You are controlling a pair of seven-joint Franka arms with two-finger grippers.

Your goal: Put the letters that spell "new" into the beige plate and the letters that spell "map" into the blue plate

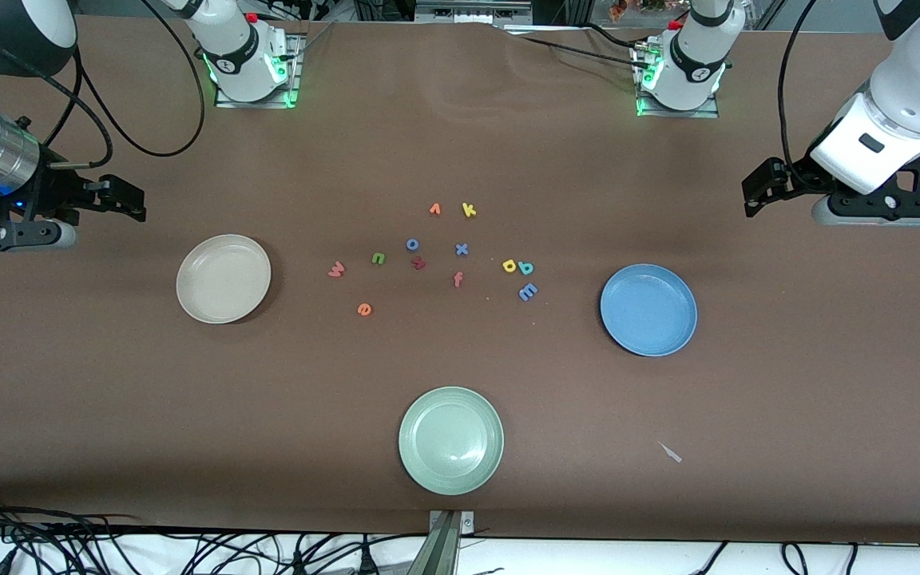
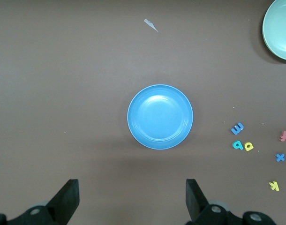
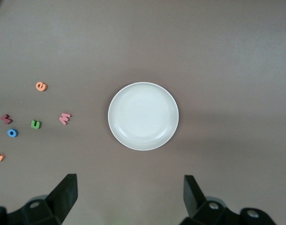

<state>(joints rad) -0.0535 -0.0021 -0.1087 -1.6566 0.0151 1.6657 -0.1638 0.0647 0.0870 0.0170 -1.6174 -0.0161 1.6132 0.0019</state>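
Nothing sorted yet. Beige plate [image 1: 223, 279] sat bare toward the right arm's end of the tabletop [image 1: 460, 447], blue plate [image 1: 648, 310] bare toward the left arm's end. All six task letters lay loose in the scatter btwn the two plates: pinkish "w" [image 1: 336, 270], green "n" [image 1: 378, 258] and orange "e" [image 1: 364, 309] on the beige plate's side; yellow "a" [image 1: 509, 265] touching or just beside teal "p" [image 1: 525, 267], blue "m" [image 1: 528, 291] just beside them, nearer the front cam, on the blue plate's side. Six placements left.

Both arms waited. Right pincer [image 1: 131, 201] released, empty, over bare tabletop near the beige plate. Left pincer [image 1: 757, 192] released, empty, over bare tabletop near the blue plate.

Distractors: orange "v" [image 1: 434, 209], yellow "k" [image 1: 469, 210], blue "o" [image 1: 413, 244], blue "x" [image 1: 461, 249], dark red letter [image 1: 418, 263], pinkish "f" [image 1: 458, 279]; pale green plate [image 1: 450, 440] nearest the front cam.

Surface: plain brown mat, one small pale scrap [image 1: 671, 453]. Cables along the edges.
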